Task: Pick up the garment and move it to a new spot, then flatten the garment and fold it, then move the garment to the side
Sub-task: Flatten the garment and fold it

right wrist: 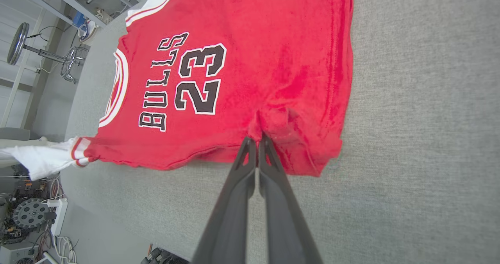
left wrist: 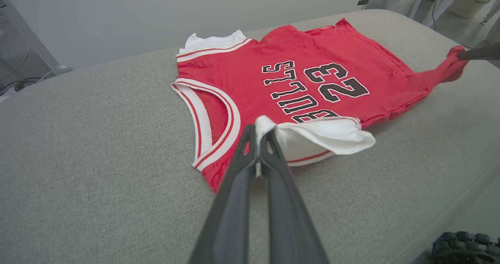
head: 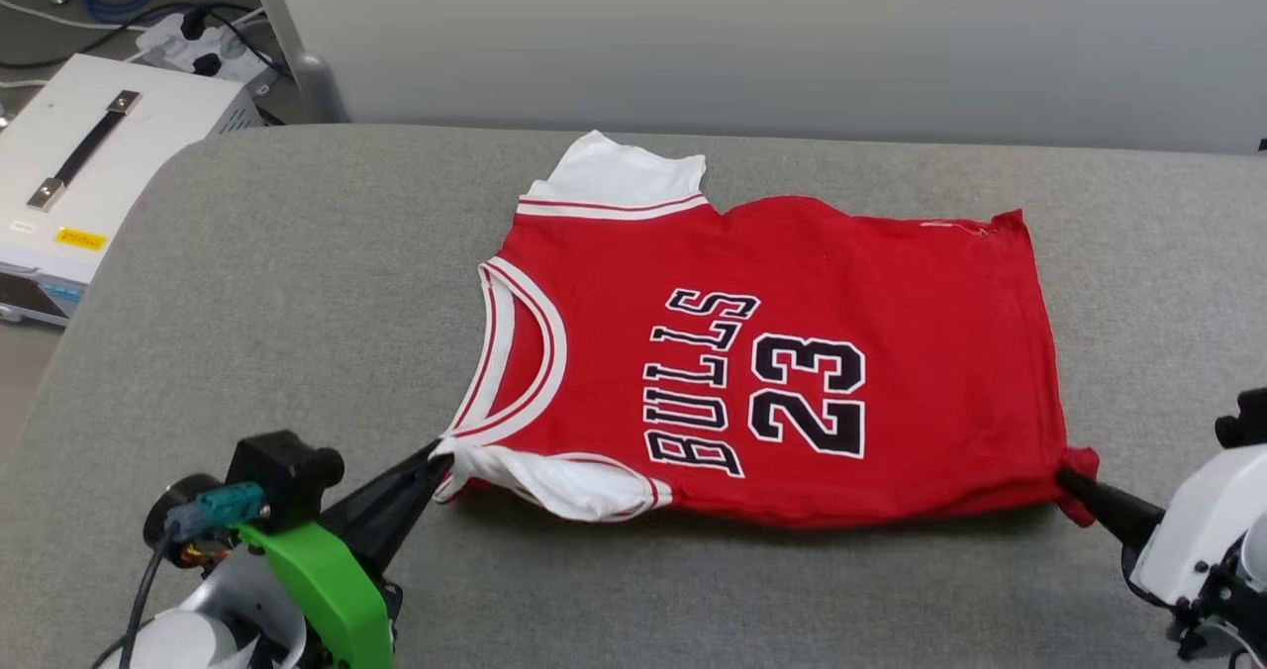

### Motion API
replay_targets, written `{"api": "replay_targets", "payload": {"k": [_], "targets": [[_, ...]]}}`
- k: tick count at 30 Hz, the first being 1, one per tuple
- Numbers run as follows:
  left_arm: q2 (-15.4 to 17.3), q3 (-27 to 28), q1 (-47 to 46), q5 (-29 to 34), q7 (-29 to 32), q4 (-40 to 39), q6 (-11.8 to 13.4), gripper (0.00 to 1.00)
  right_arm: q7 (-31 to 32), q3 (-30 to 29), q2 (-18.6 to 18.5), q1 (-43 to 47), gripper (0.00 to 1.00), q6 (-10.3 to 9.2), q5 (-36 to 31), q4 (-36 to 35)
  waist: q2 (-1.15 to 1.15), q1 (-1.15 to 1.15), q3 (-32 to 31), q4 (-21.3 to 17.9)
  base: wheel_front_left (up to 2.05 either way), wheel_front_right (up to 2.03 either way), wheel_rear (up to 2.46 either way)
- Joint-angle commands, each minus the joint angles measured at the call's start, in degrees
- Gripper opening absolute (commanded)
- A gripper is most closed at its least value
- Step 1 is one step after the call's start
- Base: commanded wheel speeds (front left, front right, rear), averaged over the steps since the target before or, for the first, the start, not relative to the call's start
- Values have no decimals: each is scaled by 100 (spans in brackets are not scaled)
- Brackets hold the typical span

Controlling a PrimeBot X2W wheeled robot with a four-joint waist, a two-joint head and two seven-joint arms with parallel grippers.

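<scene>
Count: 1 garment, 2 tools, 1 worktop. L tool [head: 436, 463] at approx. 8 o'clock, jaws closed, pinching the tip of the near white sleeve. Garment [head: 614, 283] lies print-up, mostly flat, at ctr of the grey padded worktop [head: 247, 283]. Its long axis runs 9 to 3: collar twd 9, hem twd 3. It has 2 white sleeves, 1 at 12, 1 at 6. R tool [head: 1067, 479] at approx. 4 o'clock, closed on the near hem corner, which is drawn out to a point.
</scene>
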Motion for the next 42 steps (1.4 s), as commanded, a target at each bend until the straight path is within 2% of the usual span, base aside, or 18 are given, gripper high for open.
{"api": "replay_targets", "payload": {"k": [1, 8, 16, 28, 29, 30, 31, 38, 42], "targets": [[-30, -10, -201, 76, 53, 78, -29, 0, 61, 2, 53, -215, 0, -3, -79, -19, 0, 0, 239, -131, 0, 0, 0], [-34, -57, -997, 189, 293, 491, -110, 0, 55, -3, 232, -1053, 0, -3, -464, 381, 0, 0, 698, -315, 0, 0, 0], [-240, -190, -1849, 351, 443, 1227, -156, 0, -214, 228, 230, -1729, 0, -3, -718, 1096, 0, 0, 1036, -445, 0, 0, 0], [-500, -850, -2773, 435, 481, 2765, -227, 0, -726, 671, 127, -2243, 0, -3, -750, 1918, 0, 0, 1361, -530, 0, 0, 0], [-540, -884, -2810, 428, 465, 2898, -228, 18, -776, 698, 115, -2263, 0, -3, -740, 1983, 0, 0, 1359, -532, 0, 0, 0], [-593, -928, -2849, 421, 458, 3062, -228, 100, -874, 752, 82, -2284, 50, -3, -761, 2045, 0, 0, 1343, -531, 0, 0, 0], [-641, -966, -2879, 410, 443, 3171, -229, 100, -932, 779, 69, -2291, 100, -3, -758, 2119, 0, 0, 1322, -527, 0, 0, 0], [-1000, -1094, -3020, 209, -48, 3711, -231, 100, -1477, 1058, -140, -2242, 100, -3, -709, 2385, 0, 0, 971, -450, 0, 0, 0], [-1282, -817, -2917, -175, -426, 3923, -163, 100, -1871, 1177, -397, -1899, 100, -3, -661, 2128, 0, 0, 634, -328, 0, 0, 0]]}}
